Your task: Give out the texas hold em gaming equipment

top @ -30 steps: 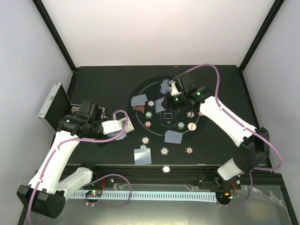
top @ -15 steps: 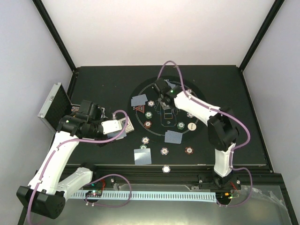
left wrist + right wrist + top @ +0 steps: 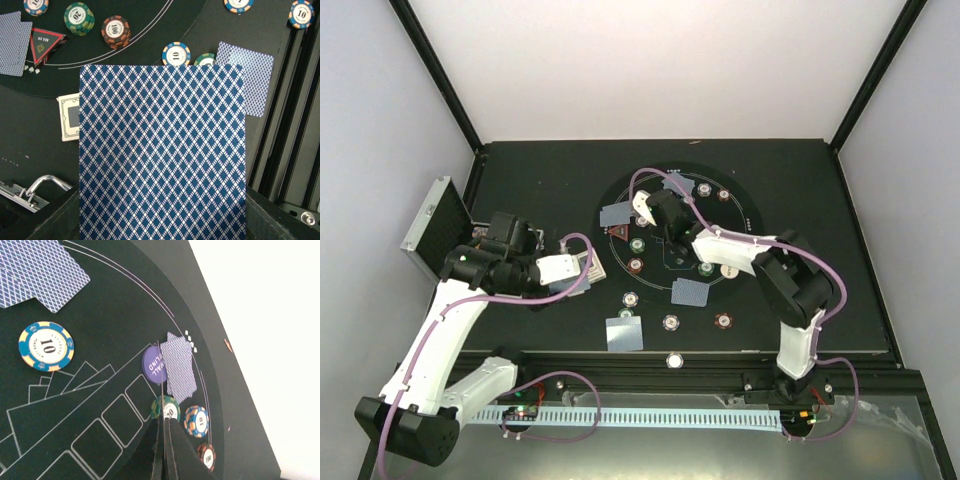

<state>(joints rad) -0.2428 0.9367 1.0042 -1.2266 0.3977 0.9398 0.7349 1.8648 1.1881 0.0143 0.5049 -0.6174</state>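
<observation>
My left gripper (image 3: 563, 270) holds a blue-diamond-backed playing card (image 3: 162, 150) that fills the left wrist view; it hovers left of the round mat (image 3: 620, 190). My right gripper (image 3: 646, 208) is over the mat's middle. In the right wrist view its fingers (image 3: 172, 440) are pressed on a card seen edge-on (image 3: 159, 385). Beyond them lie a purple small-blind disc (image 3: 152, 365), a card (image 3: 179, 367), a green chip (image 3: 161, 405) and a blue chip (image 3: 196, 421). Striped chips (image 3: 637, 244), face-down cards (image 3: 690, 292) and a red triangle marker (image 3: 618, 233) lie spread over the mat.
The silver ribbed case (image 3: 428, 215) stands open at the far left, its handle (image 3: 42, 182) below my left gripper. A small stack of cards (image 3: 70, 124) lies beside it. A white disc (image 3: 674, 360) sits on the front rail. Walls enclose the black table (image 3: 540, 170).
My right arm has lowered and turned its gripper over the mat's middle. The left arm and its card have not moved.
</observation>
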